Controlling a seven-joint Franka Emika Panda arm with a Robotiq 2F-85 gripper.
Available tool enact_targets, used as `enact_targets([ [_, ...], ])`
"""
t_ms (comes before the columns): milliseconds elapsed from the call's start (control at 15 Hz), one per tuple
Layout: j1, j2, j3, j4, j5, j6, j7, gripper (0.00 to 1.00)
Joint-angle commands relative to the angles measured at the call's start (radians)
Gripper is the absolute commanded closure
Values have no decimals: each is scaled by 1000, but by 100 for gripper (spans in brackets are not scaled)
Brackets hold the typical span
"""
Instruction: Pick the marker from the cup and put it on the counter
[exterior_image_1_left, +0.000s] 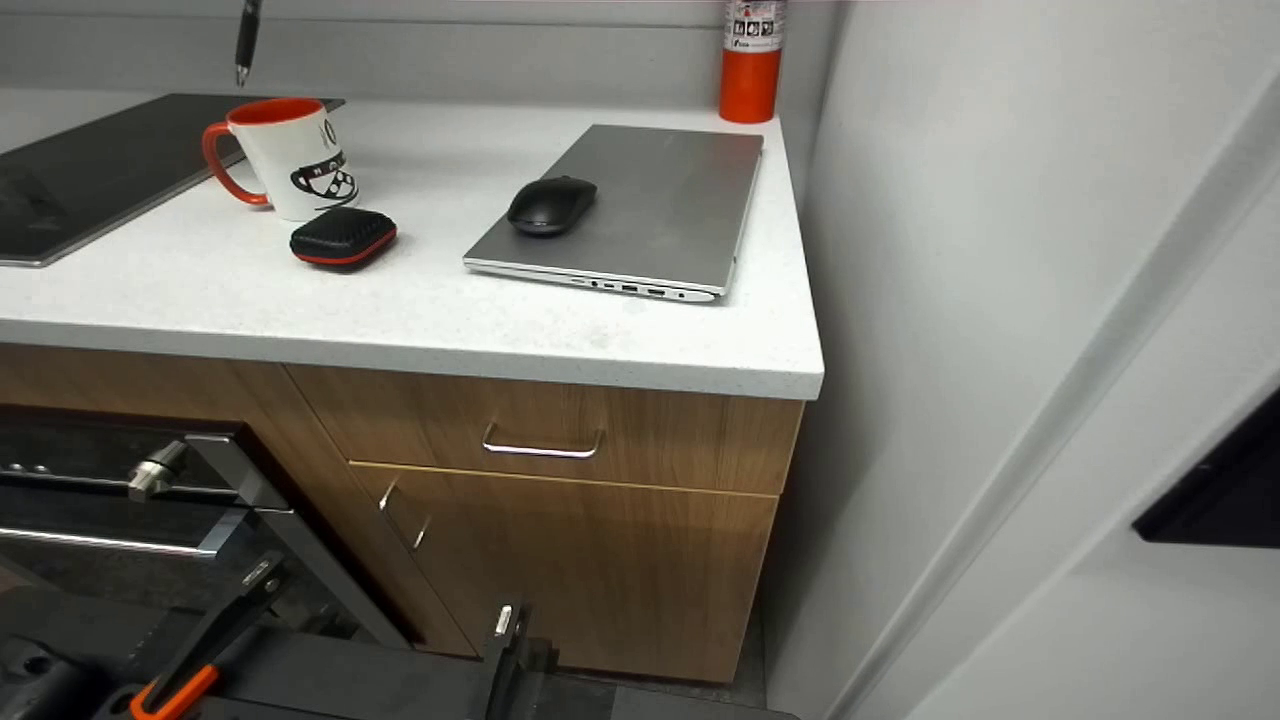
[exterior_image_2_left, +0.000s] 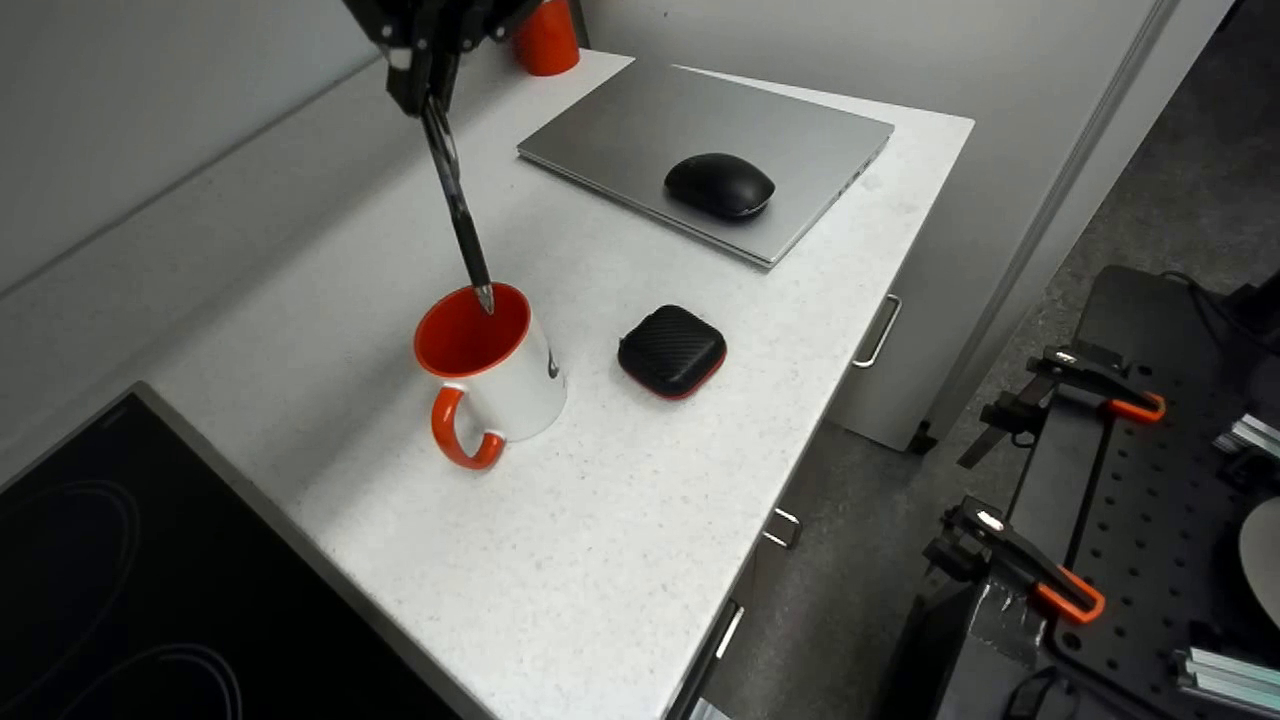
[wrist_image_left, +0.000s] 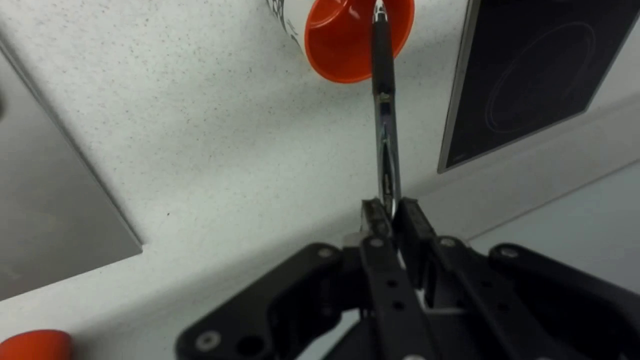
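The marker, a thin black and silver pen (wrist_image_left: 383, 65), hangs tip down from my gripper (wrist_image_left: 391, 212). My gripper is shut on its upper end. The marker also shows in both exterior views (exterior_image_1_left: 247, 45) (exterior_image_2_left: 463, 220), slightly tilted. The cup, a white mug with an orange-red rim and handle (exterior_image_2_left: 525, 385), stands upright on the white counter (exterior_image_2_left: 600, 560). It shows too in an exterior view (exterior_image_1_left: 295, 165) and partly in the wrist view (wrist_image_left: 340, 55). In an exterior view the marker's tip is above the cup's rim. My gripper (exterior_image_2_left: 430, 95) is high above the counter.
A black-and-red case (exterior_image_2_left: 672, 350) lies beside the cup. A grey laptop (exterior_image_1_left: 660, 190) with a black mouse (exterior_image_1_left: 552, 205) on it lies further along the counter. A red canister (exterior_image_1_left: 750, 80) stands at the back corner. A black cooktop (exterior_image_2_left: 150, 600) is near the cup's handle side.
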Motion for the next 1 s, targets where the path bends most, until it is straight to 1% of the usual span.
enact_targets([
  [0, -22, -108, -16, -87, -39, 52, 39, 97],
  [200, -86, -81, -4, -99, -159, 42, 114, 97],
  [333, -109, -28, -2, -86, -211, 34, 151, 97],
  [533, -125, 60, -2, -45, -268, 7, 202, 97],
  [600, -119, 86, -6, -30, -270, -6, 210, 97],
  [733, -96, 148, -16, 14, -225, -34, 205, 97],
  [933, -94, 229, -22, 70, -218, -35, 225, 97],
])
